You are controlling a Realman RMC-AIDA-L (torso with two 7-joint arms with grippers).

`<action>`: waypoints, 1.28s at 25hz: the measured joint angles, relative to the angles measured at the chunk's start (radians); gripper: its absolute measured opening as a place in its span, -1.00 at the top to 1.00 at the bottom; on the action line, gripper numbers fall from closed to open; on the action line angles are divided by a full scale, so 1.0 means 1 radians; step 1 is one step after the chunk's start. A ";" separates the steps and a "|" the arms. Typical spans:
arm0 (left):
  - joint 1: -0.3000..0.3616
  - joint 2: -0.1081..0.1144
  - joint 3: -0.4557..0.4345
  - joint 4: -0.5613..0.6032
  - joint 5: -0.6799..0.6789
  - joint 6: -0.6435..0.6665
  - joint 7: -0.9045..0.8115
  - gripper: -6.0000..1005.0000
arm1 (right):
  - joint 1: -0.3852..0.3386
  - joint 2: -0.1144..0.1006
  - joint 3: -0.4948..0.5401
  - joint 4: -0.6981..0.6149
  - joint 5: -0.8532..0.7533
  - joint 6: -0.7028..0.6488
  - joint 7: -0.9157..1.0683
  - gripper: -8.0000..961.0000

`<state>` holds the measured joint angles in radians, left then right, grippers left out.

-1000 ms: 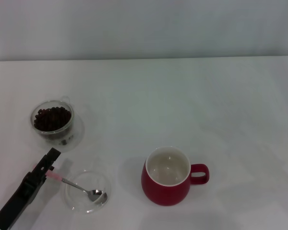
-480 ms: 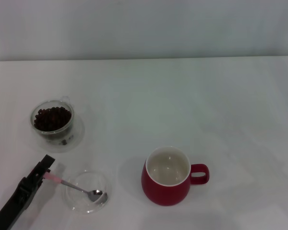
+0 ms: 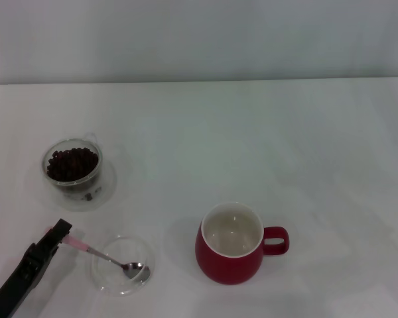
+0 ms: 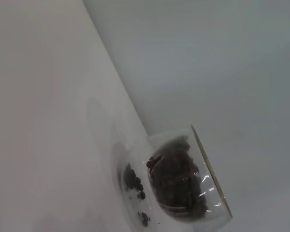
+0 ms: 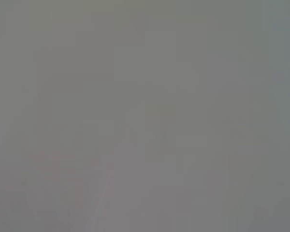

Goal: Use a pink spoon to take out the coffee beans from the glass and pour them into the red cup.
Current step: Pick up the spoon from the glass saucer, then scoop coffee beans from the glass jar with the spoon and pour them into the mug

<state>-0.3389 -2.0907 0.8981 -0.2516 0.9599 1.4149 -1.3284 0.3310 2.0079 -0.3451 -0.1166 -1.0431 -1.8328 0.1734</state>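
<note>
Setting: we see a plain white tabletop [image 3: 252, 132] against a pale grey wall, evenly lit.
Left gripper: our left gripper [image 3: 61, 231] sits at the near left of the tabletop, closing on the tip of the pink spoon's handle.
Right gripper: not in the head view, and its wrist camera shows only flat grey.
Pink spoon: the pink spoon [image 3: 106, 256] slants from the gripper into a flat clear glass dish [image 3: 101, 281], its shiny metal bowl resting on the dish floor; the slim handle is pale pink and smooth.
Glass: the glass [image 3: 73, 171] stands on the left, beyond the gripper and apart from the dish; it is round, clear and double-walled, on what looks like a clear saucer.
Coffee beans: the coffee beans [image 3: 72, 163] fill it as a dark brown heap; the left wrist view shows a few loose ones low down by the base.
Red cup: the red cup [image 3: 233, 242] stands right of the dish, glossy and rounded, cream inside, empty, loop handle pointing right.
Step in hand: we judge it is closing on the spoon to grasp it.
Doing it well: we should keep the narrow, slick handle from twisting, raise the bowl clear of the dish rim, then enter the glass from above.
</note>
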 joint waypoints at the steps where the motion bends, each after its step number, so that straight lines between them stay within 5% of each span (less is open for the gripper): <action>1: 0.000 0.000 0.000 0.001 0.000 -0.001 0.001 0.32 | 0.000 0.000 0.000 0.000 0.000 0.000 0.000 -0.11; 8: 0.000 -0.001 -0.001 0.002 -0.001 -0.004 0.003 0.73 | 0.000 0.000 0.000 0.000 0.000 -0.002 0.000 -0.11; 20: 0.018 0.009 0.005 0.037 0.003 0.063 0.000 0.73 | -0.001 0.000 0.000 0.009 0.000 -0.006 -0.003 -0.11; 27: 0.089 0.015 0.066 0.228 0.005 0.172 -0.051 0.73 | -0.010 0.000 -0.002 0.031 0.000 -0.043 -0.007 -0.11; 32: 0.141 0.041 0.090 0.447 0.012 0.184 -0.175 0.73 | -0.017 0.000 -0.014 0.057 -0.008 -0.059 -0.010 -0.11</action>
<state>-0.1979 -2.0502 0.9880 0.1957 0.9723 1.5994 -1.5031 0.3137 2.0079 -0.3588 -0.0591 -1.0516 -1.8920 0.1630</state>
